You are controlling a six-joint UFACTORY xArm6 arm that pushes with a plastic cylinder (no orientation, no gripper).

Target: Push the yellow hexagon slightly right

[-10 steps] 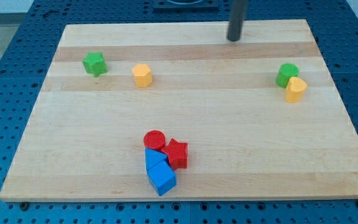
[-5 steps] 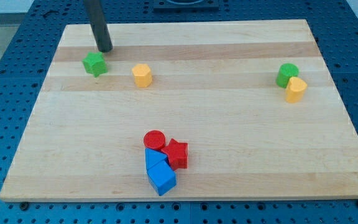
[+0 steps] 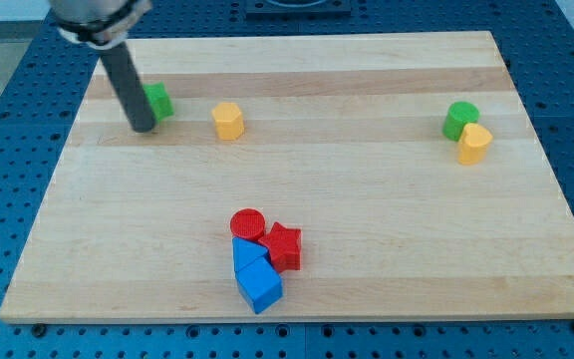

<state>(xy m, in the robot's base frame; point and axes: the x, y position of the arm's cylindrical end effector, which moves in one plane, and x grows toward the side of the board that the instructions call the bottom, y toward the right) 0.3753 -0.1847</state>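
Note:
The yellow hexagon (image 3: 227,121) sits on the wooden board (image 3: 367,189) in the upper left part. My tip (image 3: 143,127) rests on the board to the hexagon's left, about a block's width and a half away from it. The rod covers the left part of the green star (image 3: 157,100), which lies just above and right of the tip.
A green cylinder (image 3: 459,119) and a yellow block (image 3: 474,144) touch each other at the view's right. A red cylinder (image 3: 248,223), a red star (image 3: 283,244) and two blue blocks (image 3: 256,275) cluster near the view's bottom centre.
My tip swept from the top centre leftward along the board's top, then came down past the green star to its lower left. No block has visibly moved.

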